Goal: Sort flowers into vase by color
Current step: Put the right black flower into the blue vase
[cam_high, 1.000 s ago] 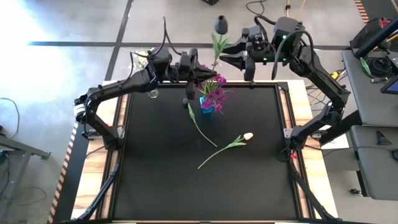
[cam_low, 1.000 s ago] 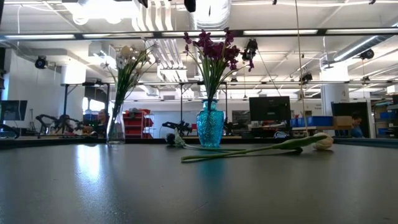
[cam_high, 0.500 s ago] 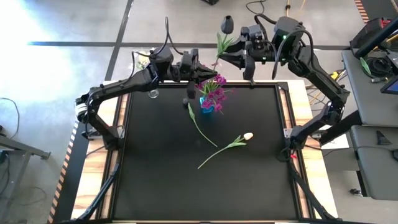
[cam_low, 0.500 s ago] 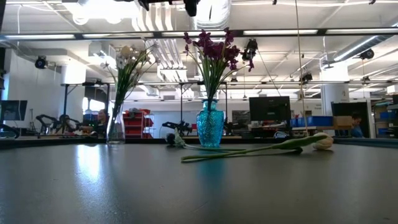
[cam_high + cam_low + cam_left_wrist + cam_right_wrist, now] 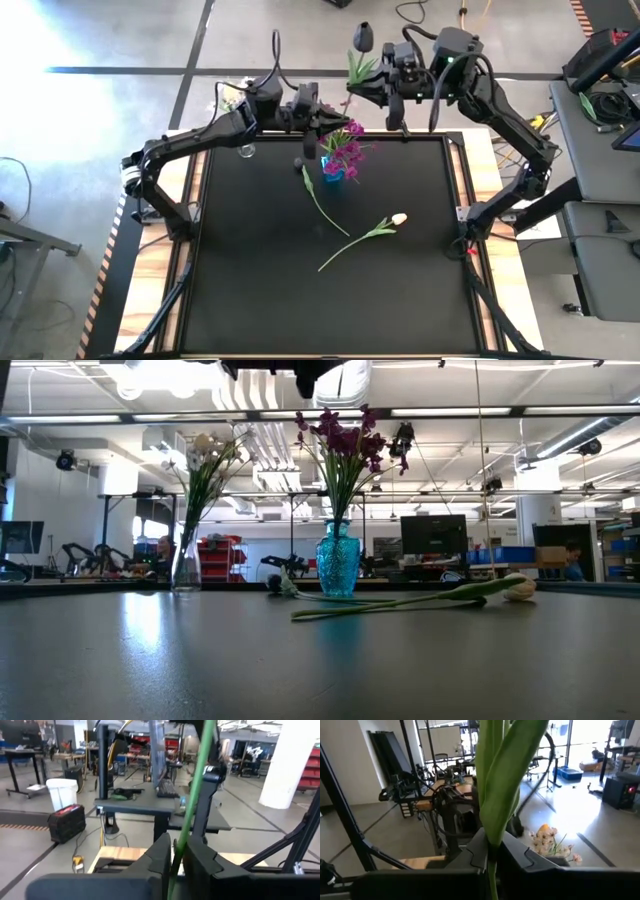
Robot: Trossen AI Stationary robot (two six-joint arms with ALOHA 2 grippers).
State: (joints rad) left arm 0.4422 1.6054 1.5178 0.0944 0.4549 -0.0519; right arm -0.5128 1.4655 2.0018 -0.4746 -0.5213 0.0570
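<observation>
A dark tulip with bud (image 5: 363,37) and green leaves (image 5: 356,68) is held high over the table's far edge by both grippers. My left gripper (image 5: 327,120) is shut on its lower stem, and my right gripper (image 5: 352,92) is shut higher up, at the leaves. A blue vase (image 5: 333,172) of magenta sprays (image 5: 340,445) and a clear vase (image 5: 186,565) of white blossoms (image 5: 210,450) stand at the far side. A second dark tulip (image 5: 320,198) and a cream tulip (image 5: 398,218) lie flat on the black table. My left gripper pinches the tulip's thin green stem (image 5: 176,862) between its two fingers, which point level and lie across the upright stem. The stem runs up past the fingers, clear of the table. My right gripper pinches the tulip where its leaves meet the stem (image 5: 493,849), between its two fingers. They come in level from the table's right, across the flower. The leaves stand up above the fingers.
The black table (image 5: 260,290) has open room across its near half. The two lying tulips cross its middle. Beyond the far edge the low view shows a workshop with benches and monitors.
My right gripper has shut on the dark tulip's leaves; its fingers stood apart around them a second ago. The bud has swung slightly toward the right.
</observation>
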